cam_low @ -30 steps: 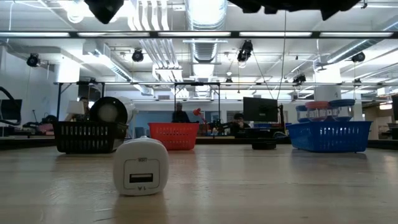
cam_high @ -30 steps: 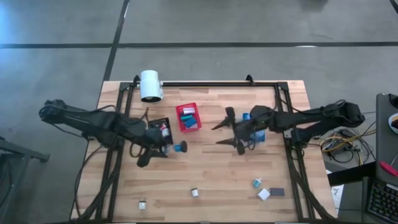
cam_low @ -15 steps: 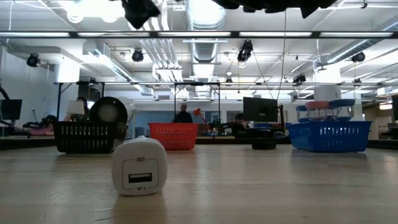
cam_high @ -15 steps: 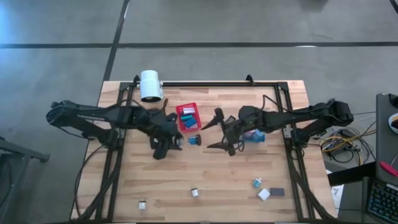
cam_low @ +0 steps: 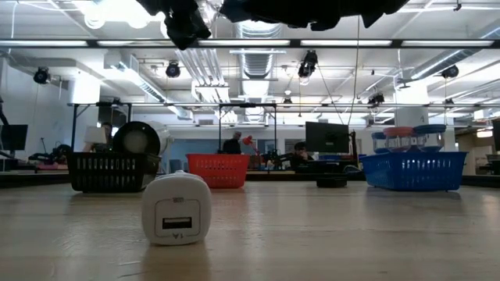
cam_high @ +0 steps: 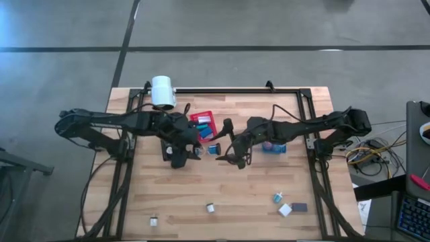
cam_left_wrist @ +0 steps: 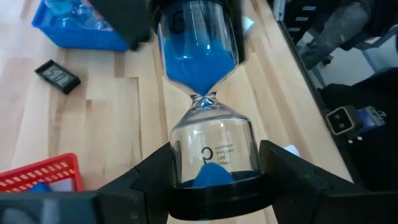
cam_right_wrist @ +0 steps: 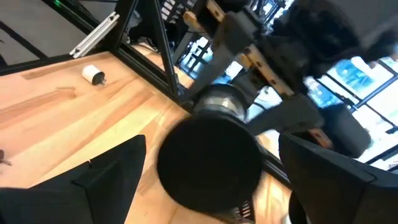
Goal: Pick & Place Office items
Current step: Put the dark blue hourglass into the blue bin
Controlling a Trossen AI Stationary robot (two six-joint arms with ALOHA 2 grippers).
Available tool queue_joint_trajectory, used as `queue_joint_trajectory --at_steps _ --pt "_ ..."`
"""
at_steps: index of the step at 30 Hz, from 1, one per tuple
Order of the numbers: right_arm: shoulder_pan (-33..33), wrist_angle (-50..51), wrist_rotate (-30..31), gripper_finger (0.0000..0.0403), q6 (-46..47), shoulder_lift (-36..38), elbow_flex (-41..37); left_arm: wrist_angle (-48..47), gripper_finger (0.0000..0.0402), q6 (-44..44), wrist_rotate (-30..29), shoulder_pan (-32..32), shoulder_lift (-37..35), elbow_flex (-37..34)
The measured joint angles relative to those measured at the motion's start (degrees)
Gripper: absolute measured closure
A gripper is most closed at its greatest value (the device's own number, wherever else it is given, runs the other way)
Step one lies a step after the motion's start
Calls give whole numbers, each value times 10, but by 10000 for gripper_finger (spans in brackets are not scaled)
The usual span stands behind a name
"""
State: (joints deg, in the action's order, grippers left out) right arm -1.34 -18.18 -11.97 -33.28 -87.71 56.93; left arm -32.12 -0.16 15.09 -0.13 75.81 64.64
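An hourglass (cam_high: 213,149) with blue sand and black end caps is up in the air over the table's middle, lying about level. My left gripper (cam_high: 191,149) is shut on its left end. My right gripper (cam_high: 227,143) is open; its fingers stand on either side of the hourglass's right end cap (cam_right_wrist: 208,160), apart from it. Small office items lie near the table's near edge: a white block (cam_high: 210,208), another (cam_high: 154,220), a teal piece (cam_high: 277,197), and white and dark pieces (cam_high: 291,208). A white charger block (cam_low: 176,209) stands on the table in the low view. My left gripper pinches the hourglass's glass bulb just above its black base cap (cam_left_wrist: 214,177), one finger (cam_left_wrist: 152,177) on each side. The fingers come slanting down from the table's left and lie along the hourglass. The hourglass is lifted clear, and its other end points toward the right arm.
A red bin (cam_high: 203,125) holding blue and teal pieces stands just beyond the grippers; a blue bin (cam_high: 274,146) lies under the right arm. A big white cylinder (cam_high: 162,92) sits at the far left corner. A small black display (cam_left_wrist: 57,75) lies on the wood. A black frame edges the table.
My left gripper has carried the hourglass toward the table's right, out to the middle beside the red bin. My right gripper has moved toward the table's left, and its open fingers now flank the hourglass's free end.
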Motion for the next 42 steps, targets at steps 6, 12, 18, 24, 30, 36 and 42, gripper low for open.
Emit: queue_joint_trajectory --at_steps 6,12,18,24,30,36,42 --pt "0 -4 0 45 1 -6 0 -3 195 -1 0 8 -2 0" --pt "0 -6 12 73 3 2 0 -3 195 -2 0 8 -2 -1" --pt "0 -2 19 115 1 -5 0 -1 195 -2 -1 8 3 -1" --pt "-1 0 19 157 2 -2 0 1 195 -2 -1 8 8 -1" --pt "-1 7 20 190 3 -6 0 -3 195 -4 -3 8 13 -2" --pt "-1 13 20 200 19 -5 0 -1 195 -5 0 8 14 -2" --pt "-1 12 18 200 37 -3 0 1 195 -4 7 8 12 -2"
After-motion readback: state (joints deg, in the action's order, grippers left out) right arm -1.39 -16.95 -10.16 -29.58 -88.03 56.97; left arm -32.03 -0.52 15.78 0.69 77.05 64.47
